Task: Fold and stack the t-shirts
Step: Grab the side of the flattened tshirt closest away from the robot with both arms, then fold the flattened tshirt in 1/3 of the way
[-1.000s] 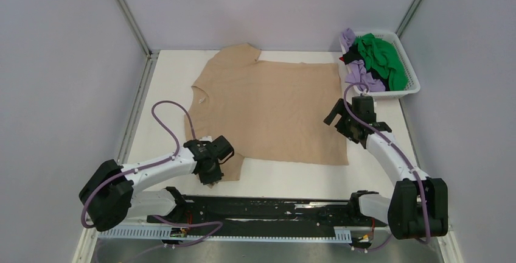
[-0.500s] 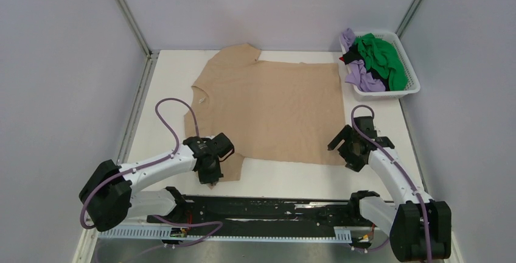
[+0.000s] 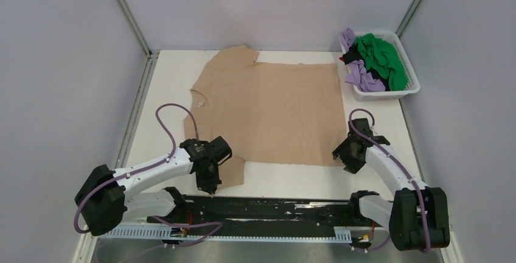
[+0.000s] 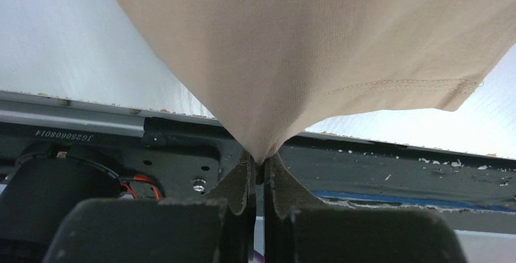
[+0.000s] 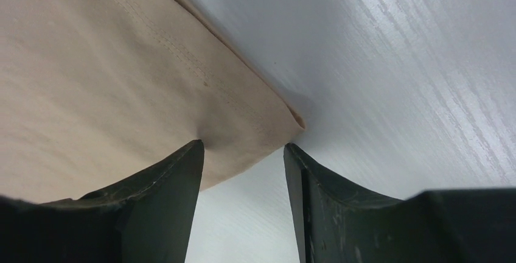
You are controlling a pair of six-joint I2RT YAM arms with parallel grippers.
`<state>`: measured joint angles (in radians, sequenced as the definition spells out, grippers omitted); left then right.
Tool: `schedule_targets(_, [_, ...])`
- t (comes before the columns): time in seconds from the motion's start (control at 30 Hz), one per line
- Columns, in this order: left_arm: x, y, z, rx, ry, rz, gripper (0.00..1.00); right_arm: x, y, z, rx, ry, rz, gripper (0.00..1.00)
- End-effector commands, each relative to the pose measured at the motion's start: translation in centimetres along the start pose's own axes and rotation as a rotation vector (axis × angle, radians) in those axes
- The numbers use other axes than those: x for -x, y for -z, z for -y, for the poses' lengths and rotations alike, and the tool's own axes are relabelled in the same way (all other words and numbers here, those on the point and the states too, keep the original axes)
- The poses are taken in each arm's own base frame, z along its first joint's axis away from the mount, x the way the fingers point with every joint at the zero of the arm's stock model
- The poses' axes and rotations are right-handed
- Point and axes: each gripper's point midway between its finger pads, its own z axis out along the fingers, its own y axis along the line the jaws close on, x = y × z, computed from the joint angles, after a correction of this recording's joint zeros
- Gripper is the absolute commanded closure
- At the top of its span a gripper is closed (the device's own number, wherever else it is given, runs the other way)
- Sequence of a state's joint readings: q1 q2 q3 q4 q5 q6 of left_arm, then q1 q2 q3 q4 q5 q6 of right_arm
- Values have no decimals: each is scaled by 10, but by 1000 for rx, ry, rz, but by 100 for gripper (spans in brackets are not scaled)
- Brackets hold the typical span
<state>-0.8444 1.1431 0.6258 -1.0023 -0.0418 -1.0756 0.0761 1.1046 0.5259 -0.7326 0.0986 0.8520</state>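
White arms [image 3: 152, 168], black joints [image 3: 420, 214] (purple cables [image 3: 171, 115] looping).

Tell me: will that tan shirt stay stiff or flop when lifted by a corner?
Probably floppy: where the left tool pinches the shirt, the cloth gathers into a soft cone. Likely light, as that small pinch holds the edge up. Pushed, it would likely wrinkle rather than slide whole; it lies thin and flat on the table.
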Motion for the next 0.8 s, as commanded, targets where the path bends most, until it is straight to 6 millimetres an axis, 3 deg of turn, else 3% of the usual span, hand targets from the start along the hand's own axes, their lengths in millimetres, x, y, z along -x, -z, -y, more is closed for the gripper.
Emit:
schedule_targets(0.0, [-13, 4, -10, 23, 22, -40, 100, 18, -9, 2, -39, -31, 88, 46])
schedule_targets(0.17, [-18, 5, -12, 24, 27, -55, 100, 27, -14, 6, -70, -49, 135, 57])
schedule_targets(0.3, [-26, 6, -13, 23, 41, -81, 100, 23, -12, 4, -46, -64, 121, 85])
schedule_targets(0.4, [-32, 10, -10, 9, 40, -95, 100, 15, -4, 6, -35, -77, 92, 97])
schedule_targets(0.57, [-31, 15, -2, -42, 32, -70, 100, 15, 9, 2, 13, -73, 99, 100])
schedule_targets(0.77, [9, 28, 42, -189, -61, 59, 100, 28, 18, -15, 74, -15, 132, 100])
